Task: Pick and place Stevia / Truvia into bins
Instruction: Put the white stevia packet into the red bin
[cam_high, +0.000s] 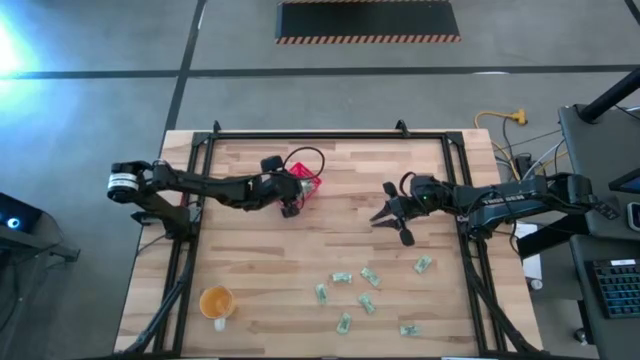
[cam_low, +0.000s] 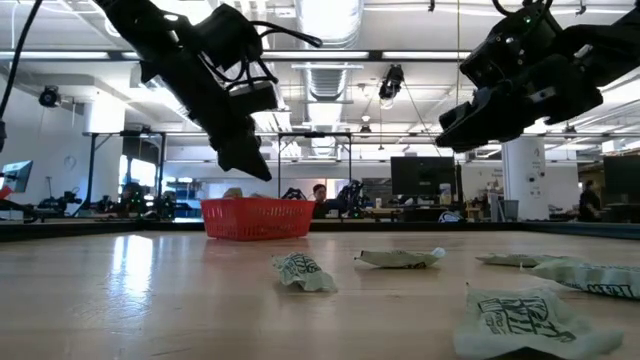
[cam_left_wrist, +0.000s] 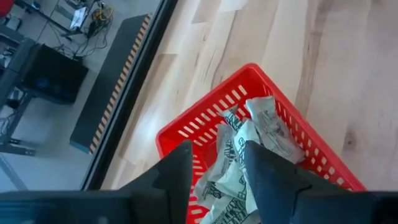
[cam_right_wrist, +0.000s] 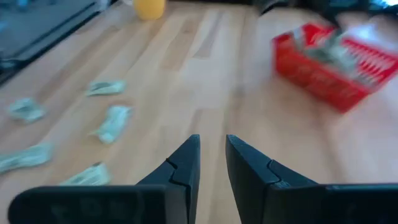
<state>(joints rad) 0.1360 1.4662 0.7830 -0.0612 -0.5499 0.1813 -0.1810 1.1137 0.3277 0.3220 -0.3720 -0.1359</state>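
Left gripper hangs over the red basket at the table's far left, fingers apart and empty above packets already inside. Right gripper, fingers slightly apart, holds nothing, facing loose packets scattered near-right.

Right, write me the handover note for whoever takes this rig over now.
Left gripper: over the red basket at the table's far side, fingers open, nothing between them.
Right gripper: in the air mid-table, right of the basket, open and empty.
Done: several Stevia packets already lie in the basket.
Left: seven loose packets scattered on the near right part of the table still need binning.
The orange cup at the near left is not part of the job.
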